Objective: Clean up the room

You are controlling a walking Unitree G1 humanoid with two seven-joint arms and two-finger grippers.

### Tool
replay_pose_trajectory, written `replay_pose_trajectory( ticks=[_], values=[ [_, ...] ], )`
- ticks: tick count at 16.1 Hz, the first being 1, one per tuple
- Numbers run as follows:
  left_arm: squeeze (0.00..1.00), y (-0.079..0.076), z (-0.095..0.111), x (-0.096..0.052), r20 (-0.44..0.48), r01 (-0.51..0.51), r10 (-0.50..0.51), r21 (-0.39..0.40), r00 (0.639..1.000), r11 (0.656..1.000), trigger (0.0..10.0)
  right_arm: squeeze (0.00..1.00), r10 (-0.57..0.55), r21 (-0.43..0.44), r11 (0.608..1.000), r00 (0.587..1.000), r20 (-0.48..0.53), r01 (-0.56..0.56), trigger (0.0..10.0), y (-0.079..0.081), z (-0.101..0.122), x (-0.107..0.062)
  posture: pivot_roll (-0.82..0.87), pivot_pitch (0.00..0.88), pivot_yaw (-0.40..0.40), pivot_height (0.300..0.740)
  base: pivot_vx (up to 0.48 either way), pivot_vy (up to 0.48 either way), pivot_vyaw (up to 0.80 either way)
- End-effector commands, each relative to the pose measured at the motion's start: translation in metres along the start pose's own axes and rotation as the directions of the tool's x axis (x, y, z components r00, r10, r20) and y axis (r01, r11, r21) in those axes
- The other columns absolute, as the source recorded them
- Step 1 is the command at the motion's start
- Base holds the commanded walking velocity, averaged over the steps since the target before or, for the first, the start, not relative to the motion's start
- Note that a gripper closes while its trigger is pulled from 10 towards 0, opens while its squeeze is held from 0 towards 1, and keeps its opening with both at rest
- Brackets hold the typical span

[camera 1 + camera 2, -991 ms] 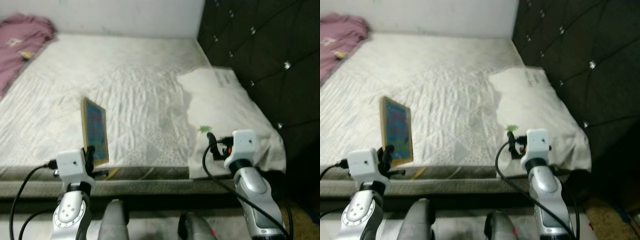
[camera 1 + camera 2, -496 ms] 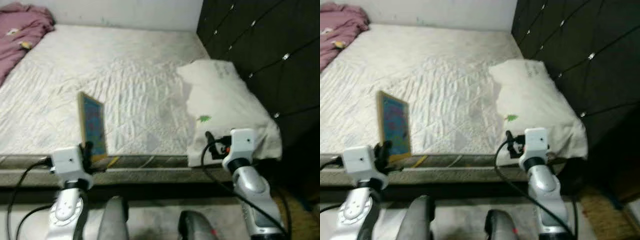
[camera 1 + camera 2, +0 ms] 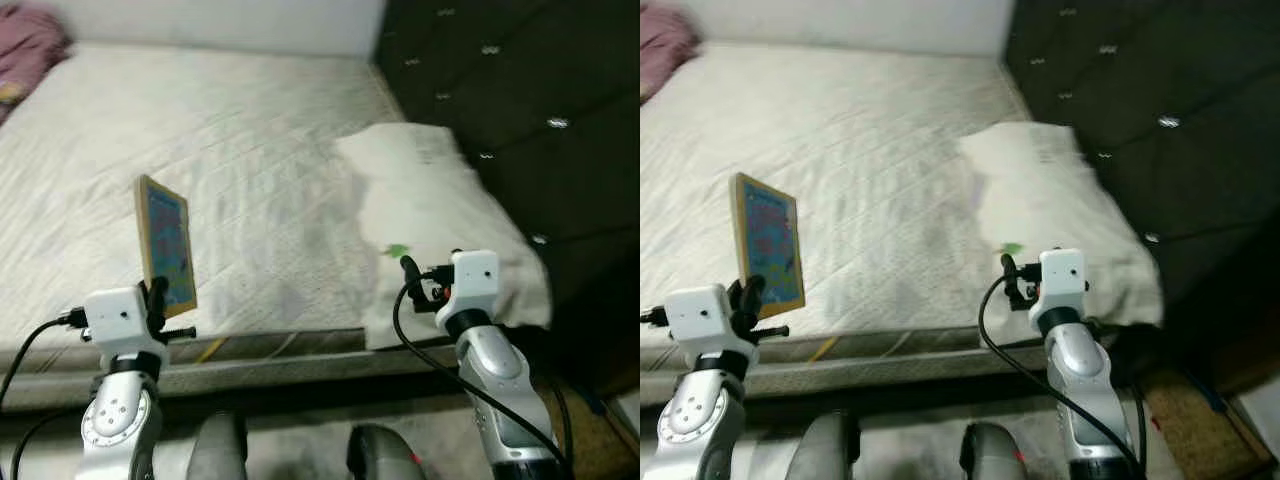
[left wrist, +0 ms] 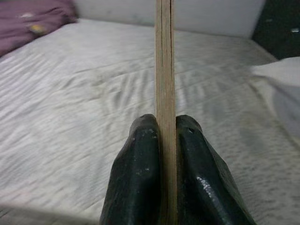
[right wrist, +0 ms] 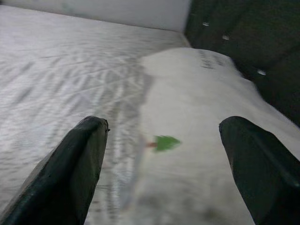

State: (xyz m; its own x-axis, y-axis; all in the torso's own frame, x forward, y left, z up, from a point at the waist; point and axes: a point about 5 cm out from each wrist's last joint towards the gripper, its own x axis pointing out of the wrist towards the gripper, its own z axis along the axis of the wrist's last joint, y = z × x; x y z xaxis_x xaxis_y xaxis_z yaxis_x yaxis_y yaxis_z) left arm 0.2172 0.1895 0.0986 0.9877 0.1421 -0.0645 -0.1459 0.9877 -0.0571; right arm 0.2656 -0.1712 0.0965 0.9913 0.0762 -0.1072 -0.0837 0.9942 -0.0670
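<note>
A thin wooden-framed board (image 3: 165, 243) with a colourful blue picture stands upright on edge over the bed's near side. My left gripper (image 4: 164, 124) is shut on its lower edge, which runs straight up between the two fingers. A white pillow (image 3: 430, 200) with a small green leaf mark (image 5: 164, 142) lies at the bed's right end. My right gripper (image 5: 164, 123) is open just before the pillow's near edge, nothing between its fingers (image 5: 84, 154).
The white quilted mattress (image 3: 230, 140) stretches back to a pale wall. A dark tufted headboard (image 3: 500, 90) stands on the right. A purple blanket (image 4: 33, 18) is bunched at the far left corner. The bed's front edge (image 3: 280, 345) lies just ahead of me.
The whole picture has shifted as the camera turned a little to the right. The board stays in my left gripper and the right gripper stays open by the pillow.
</note>
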Motion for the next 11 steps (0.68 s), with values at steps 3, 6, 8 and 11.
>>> replay_pose_trajectory(
  ticks=[3, 6, 8, 11],
  values=[
    [0.00, -0.009, 0.006, 0.001, 0.029, 0.042, -0.042, -0.010, 0.999, 0.999, 10.0, 0.00, -0.026, -0.007, 1.000, 1.000, 0.001, 0.026, 10.0, -0.005, 0.001, 0.000, 0.02, 0.039, -0.073, 0.656, 0.293, 0.000, 0.00],
    [0.00, -0.011, 0.002, 0.003, -0.006, 0.042, -0.042, -0.022, 0.999, 0.999, 10.0, 0.00, -0.028, -0.007, 1.000, 1.000, 0.001, 0.028, 10.0, -0.005, 0.001, 0.000, 0.02, 0.035, -0.072, 0.656, 0.000, 0.000, 0.00],
    [0.00, -0.011, 0.000, 0.009, -0.034, 0.056, -0.057, -0.043, 0.998, 0.998, 10.0, 0.00, -0.029, -0.004, 1.000, 1.000, 0.001, 0.029, 10.0, -0.005, 0.001, 0.000, 0.02, 0.037, -0.073, 0.641, 0.000, 0.000, 0.00],
    [0.00, -0.010, 0.003, 0.017, -0.023, 0.069, -0.070, -0.049, 0.997, 0.996, 10.0, 0.00, -0.028, 0.000, 1.000, 1.000, 0.004, 0.028, 10.0, -0.005, 0.001, -0.001, 0.02, 0.035, -0.073, 0.606, 0.000, 0.000, 0.00]
  ],
)
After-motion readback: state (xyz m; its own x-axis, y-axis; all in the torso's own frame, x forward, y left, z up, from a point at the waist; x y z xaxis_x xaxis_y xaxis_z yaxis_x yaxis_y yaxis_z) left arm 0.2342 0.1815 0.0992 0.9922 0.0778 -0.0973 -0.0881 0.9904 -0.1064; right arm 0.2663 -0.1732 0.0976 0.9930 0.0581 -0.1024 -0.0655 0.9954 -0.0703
